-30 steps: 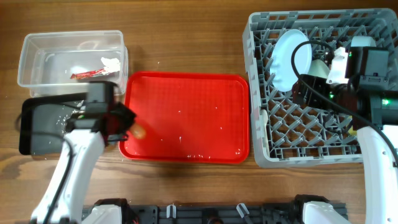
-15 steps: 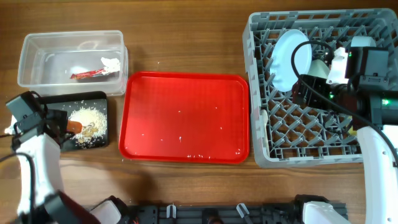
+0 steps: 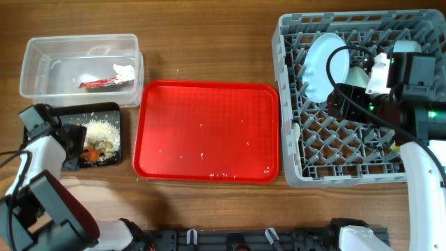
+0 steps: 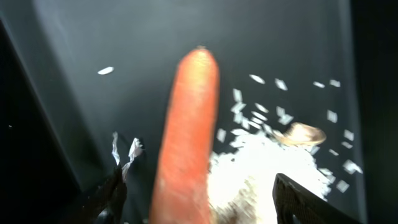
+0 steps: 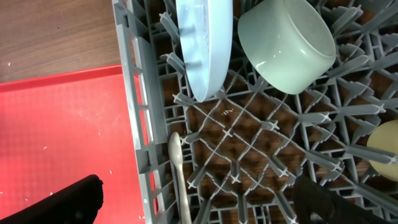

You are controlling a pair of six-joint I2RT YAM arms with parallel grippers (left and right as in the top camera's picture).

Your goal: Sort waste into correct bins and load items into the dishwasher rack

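Observation:
The orange carrot stick (image 4: pixel 186 137) stands between the wide-apart fingers of my open left gripper (image 4: pixel 199 194), over the black tray (image 3: pixel 42 122); it also shows by the gripper (image 3: pixel 75 148) as an orange spot, the carrot stick (image 3: pixel 89 153). Beige food scraps (image 3: pixel 104 134) lie in that tray. The clear tub (image 3: pixel 42 63) holds the red wrapper (image 3: pixel 101 83) and white tissue (image 3: pixel 124 71). My right gripper (image 5: pixel 199 202) hangs open above the grey rack (image 3: pixel 293 150), which holds the light blue dish (image 5: pixel 202 43), mint bowl (image 5: pixel 289 40), white spoon (image 5: pixel 180 180) and a yellow cup (image 5: pixel 388 146).
The flat red tray (image 3: pixel 207 130) lies between the bins and the rack, dotted with a few white crumbs. Bare wooden table (image 3: pixel 209 42) stretches behind it. The left arm (image 3: pixel 38 188) runs along the table's left front corner.
My left arm swung from the red tray's left edge to the black tray with the carrot stick. Its jaws then opened round the stick. The right arm stayed still.

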